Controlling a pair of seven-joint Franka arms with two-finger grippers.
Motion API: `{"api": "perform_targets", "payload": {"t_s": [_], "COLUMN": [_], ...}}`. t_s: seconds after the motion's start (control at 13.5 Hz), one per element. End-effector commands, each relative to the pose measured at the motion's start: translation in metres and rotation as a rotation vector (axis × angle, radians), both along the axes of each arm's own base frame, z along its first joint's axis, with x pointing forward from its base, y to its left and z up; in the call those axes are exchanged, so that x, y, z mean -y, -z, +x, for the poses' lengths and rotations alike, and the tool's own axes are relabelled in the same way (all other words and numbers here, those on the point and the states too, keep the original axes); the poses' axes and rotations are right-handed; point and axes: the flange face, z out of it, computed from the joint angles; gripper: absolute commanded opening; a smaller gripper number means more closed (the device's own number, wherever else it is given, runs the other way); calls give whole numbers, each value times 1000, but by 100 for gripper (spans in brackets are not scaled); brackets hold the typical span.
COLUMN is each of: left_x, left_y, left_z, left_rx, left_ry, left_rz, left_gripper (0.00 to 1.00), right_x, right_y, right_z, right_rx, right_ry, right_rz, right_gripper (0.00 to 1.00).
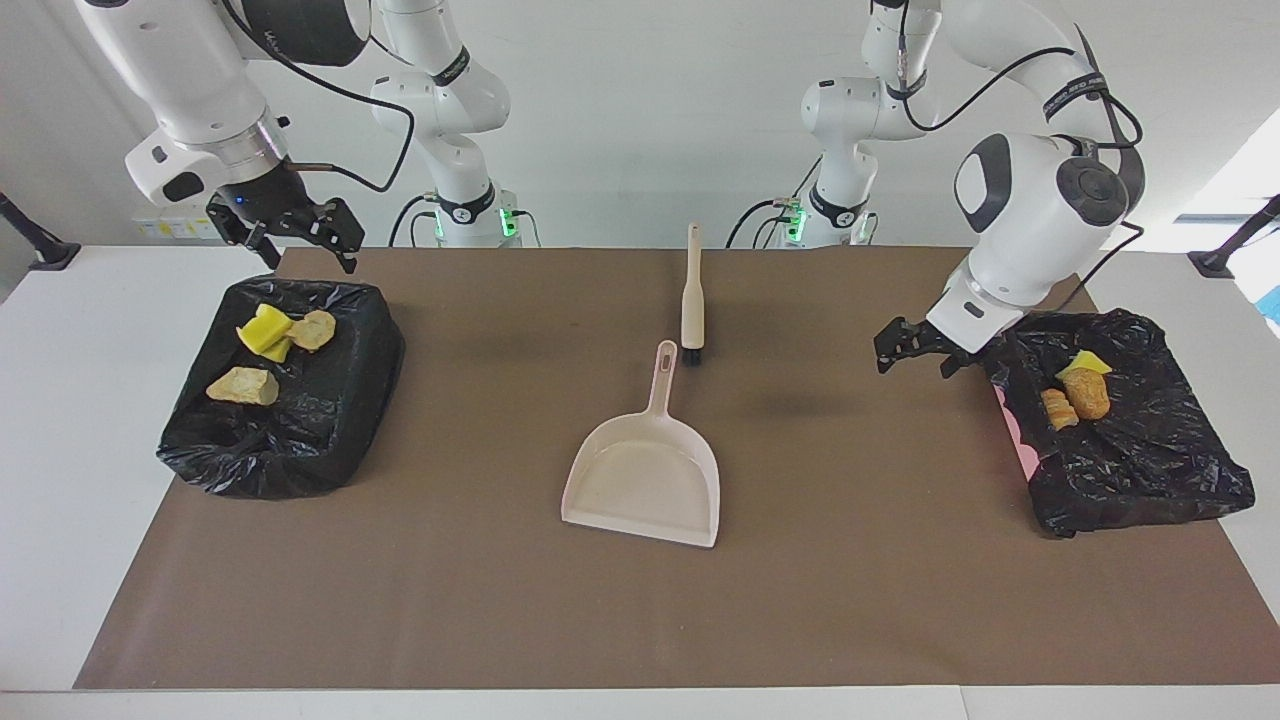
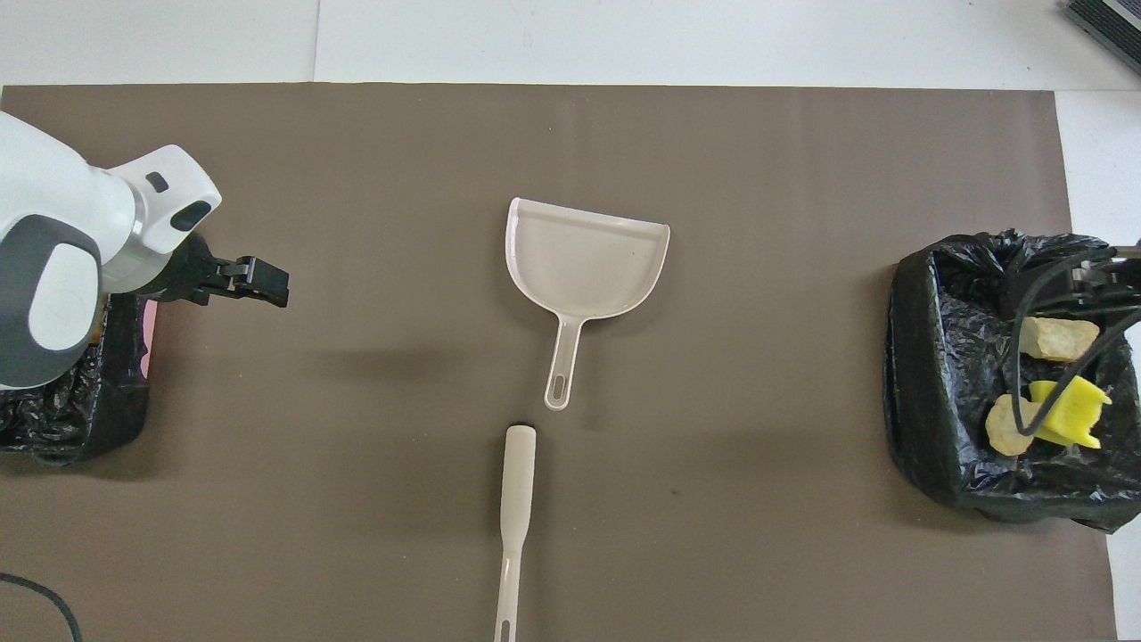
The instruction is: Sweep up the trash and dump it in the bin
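Note:
The trash lies in two black-bag-lined bins. The bin [image 1: 330, 430] at the right arm's end holds a yellow sponge [image 1: 264, 330] and two beige lumps [image 1: 313, 328] [image 1: 243, 386]. The bin [image 1: 1150, 480] at the left arm's end holds a yellow sponge [image 1: 1086, 362] and two orange-brown lumps [image 1: 1088, 394] [image 1: 1058, 408]. My right gripper [image 1: 305, 255] is open and empty, up over its bin. My left gripper [image 1: 915, 362] is open and empty, well above the mat beside its bin, on the side toward the table's middle.
A beige dustpan [image 1: 645, 470] lies empty at the middle of the brown mat [image 1: 450, 600], handle toward the robots. A beige brush [image 1: 692, 290] with black bristles lies nearer to the robots, in line with the handle. White table surrounds the mat.

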Motion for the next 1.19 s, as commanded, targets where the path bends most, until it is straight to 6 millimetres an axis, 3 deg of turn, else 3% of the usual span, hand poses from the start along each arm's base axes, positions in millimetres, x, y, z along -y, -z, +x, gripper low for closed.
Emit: {"api": "perform_targets", "payload": {"t_s": [0.0, 0.82, 0.96, 1.11], "left_x": [-30, -65, -63, -63], "left_y": [-13, -165, -184, -188], "left_z": [-11, -62, -67, -76], "left_rx": [15, 190, 181, 118], "left_ry": [66, 28, 27, 26], "left_rz": [21, 64, 61, 65], "left_gripper": [100, 100, 100, 100], "right_x": [2, 2, 2, 2], "right_y": [0, 0, 1, 1], "right_z": [-4, -4, -3, -3], "right_rx": [-4, -4, -5, -5], "right_ry": [-9, -9, -11, -9], "right_rz": [23, 23, 23, 23], "right_gripper": [100, 100, 100, 100]}}
